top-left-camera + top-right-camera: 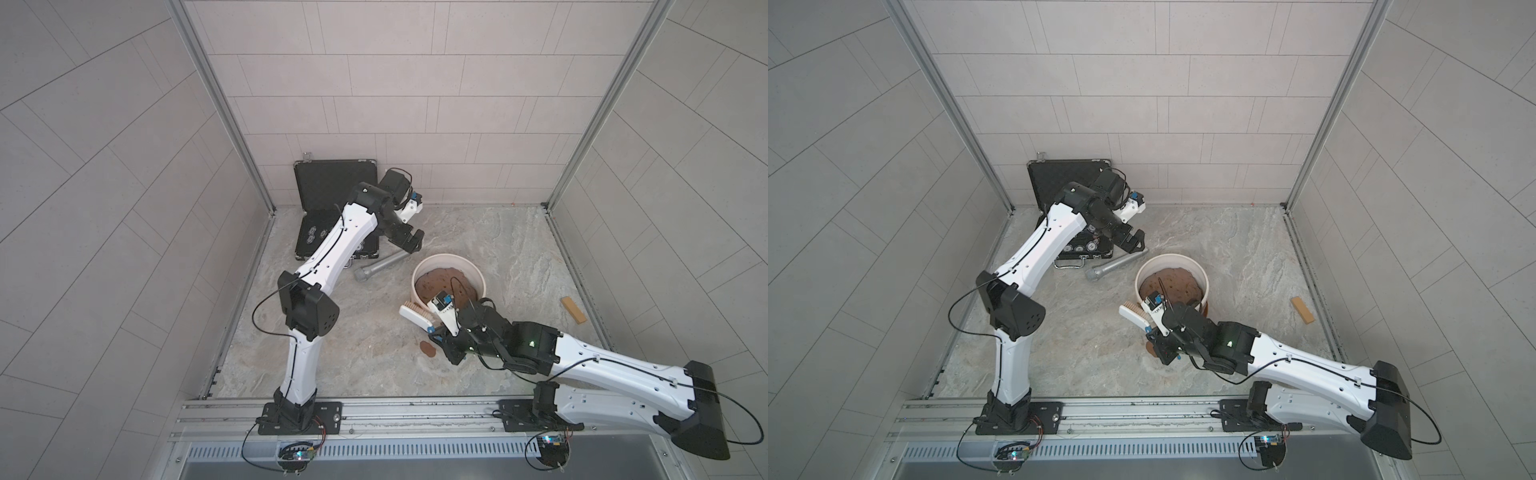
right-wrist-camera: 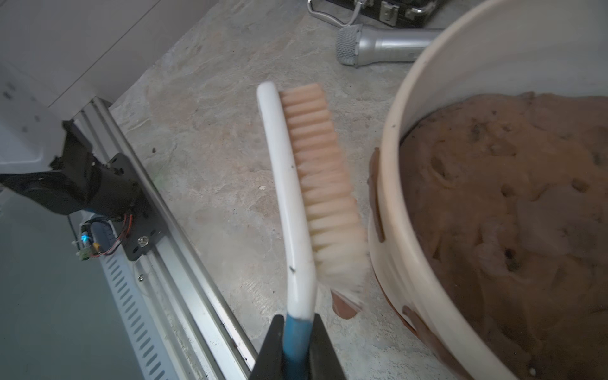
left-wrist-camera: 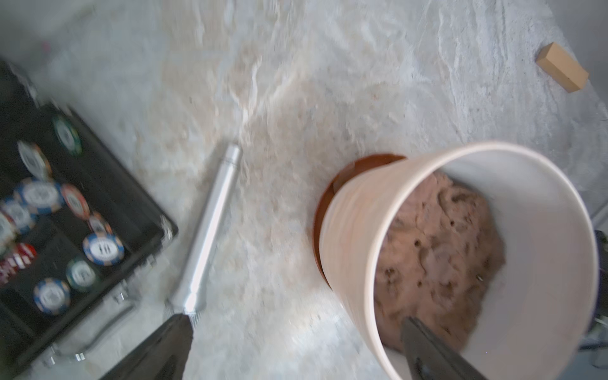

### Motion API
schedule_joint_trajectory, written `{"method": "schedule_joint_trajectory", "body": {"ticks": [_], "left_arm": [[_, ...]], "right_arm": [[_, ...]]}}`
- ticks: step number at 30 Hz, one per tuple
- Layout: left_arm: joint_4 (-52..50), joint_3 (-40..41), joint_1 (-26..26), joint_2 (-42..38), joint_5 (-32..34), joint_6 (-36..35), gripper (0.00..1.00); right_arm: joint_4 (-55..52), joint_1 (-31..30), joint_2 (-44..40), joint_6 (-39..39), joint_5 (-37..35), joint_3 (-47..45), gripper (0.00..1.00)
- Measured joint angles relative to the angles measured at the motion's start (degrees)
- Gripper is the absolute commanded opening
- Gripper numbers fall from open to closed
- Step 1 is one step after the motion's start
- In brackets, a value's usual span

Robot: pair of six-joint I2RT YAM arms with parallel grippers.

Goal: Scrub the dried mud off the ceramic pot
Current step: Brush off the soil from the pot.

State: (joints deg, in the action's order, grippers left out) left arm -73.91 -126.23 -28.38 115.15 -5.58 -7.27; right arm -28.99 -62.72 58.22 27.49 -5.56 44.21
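The ceramic pot is cream-white and stands on the stone floor, brown soil inside. Patches of dried mud cling to its outer wall. One more mud patch lies on the floor. My right gripper is shut on the blue end of a white scrubbing brush. Its blurred bristles reach the pot's wall. My left gripper hangs open and empty just beyond the pot's far-left rim.
A reddish-brown saucer sits under the pot. A grey metal cylinder lies left of the pot. An open black case with poker chips stands at the back left. A wooden block lies by the right wall.
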Motion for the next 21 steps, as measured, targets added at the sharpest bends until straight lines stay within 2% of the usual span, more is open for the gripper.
{"method": "schedule_joint_trajectory", "body": {"ticks": [5,9,16,21], "left_arm": [[1.03,13.66,2.54,-7.67,-1.09,4.57,1.00],[2.99,20.87,3.08,-11.34,-1.01,5.81,1.00],[5.07,22.47,2.97,-13.77,-1.01,6.45,1.00],[6.36,23.43,2.97,-14.16,-0.98,6.49,1.00]], "right_arm": [[2.58,-0.74,-1.62,5.77,-3.02,-4.79,0.00],[4.33,-0.35,-3.89,8.26,-3.85,-7.74,0.00],[9.68,0.83,1.99,8.17,-2.10,-9.90,0.00],[9.33,1.03,7.85,6.27,3.13,-9.79,0.00]]}}
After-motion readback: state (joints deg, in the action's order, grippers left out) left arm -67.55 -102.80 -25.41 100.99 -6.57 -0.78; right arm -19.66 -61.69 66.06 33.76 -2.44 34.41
